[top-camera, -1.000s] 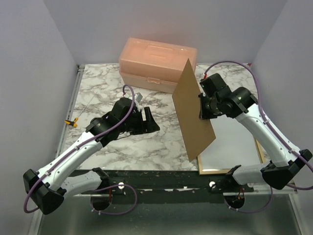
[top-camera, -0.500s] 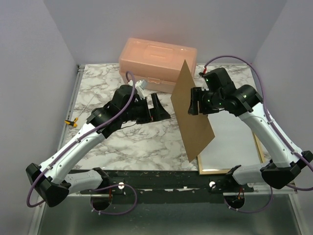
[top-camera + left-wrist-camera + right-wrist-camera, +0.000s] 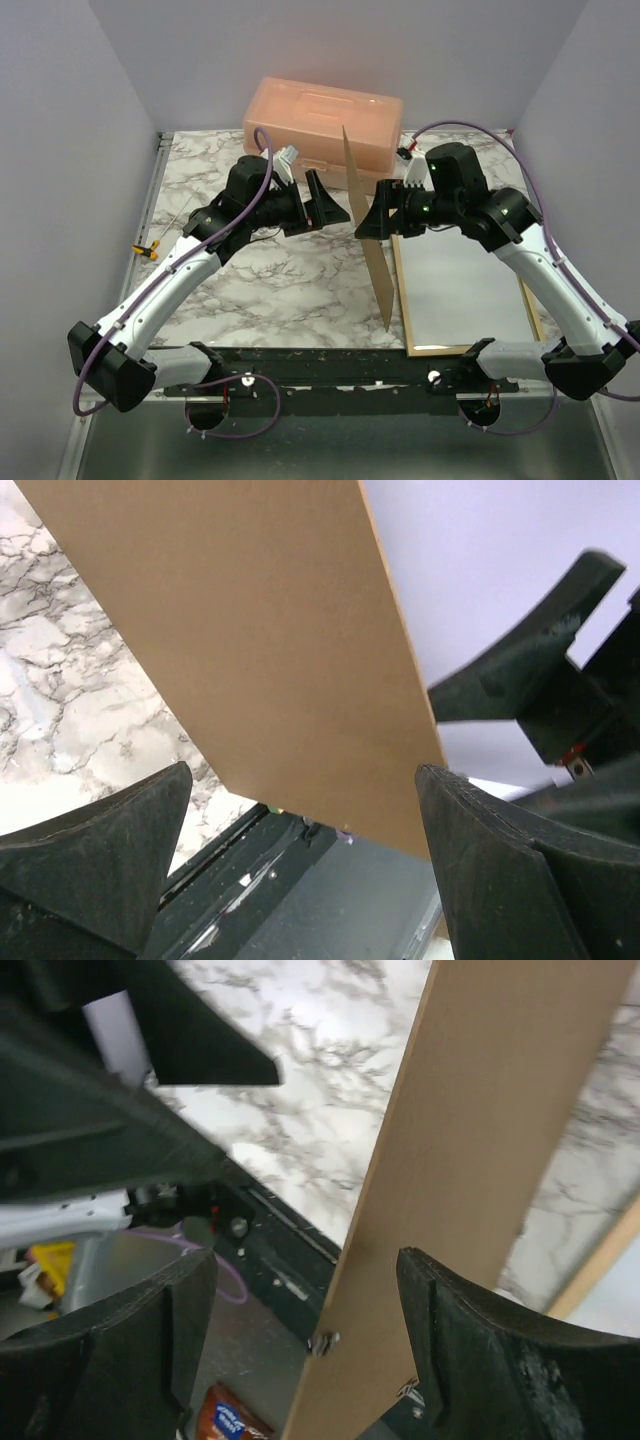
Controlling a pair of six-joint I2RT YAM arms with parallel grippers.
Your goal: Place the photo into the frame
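Observation:
The plain brown backing board (image 3: 366, 228) stands almost edge-on in the middle of the table, its lower corner near the front edge. My left gripper (image 3: 330, 205) is open just left of the board (image 3: 250, 630), which lies beyond its fingertips (image 3: 300, 780). My right gripper (image 3: 378, 215) is open too, and the board (image 3: 480, 1160) passes between its fingers (image 3: 305, 1260), close to the right one. The frame (image 3: 470, 348) lies flat at the right, pale wood side up. A pale grey-white sheet (image 3: 460, 285) fills it; I cannot tell whether this is the photo.
A peach plastic box (image 3: 325, 125) stands at the back of the marble table (image 3: 250, 290), right behind both grippers. A small yellow clip (image 3: 148, 250) sits at the left edge. The black rail (image 3: 320, 360) runs along the front.
My right gripper has opened and let go of the board. The board has swung from broadside to nearly edge-on, uncovering the frame. My left gripper has moved right to the board and opened wider.

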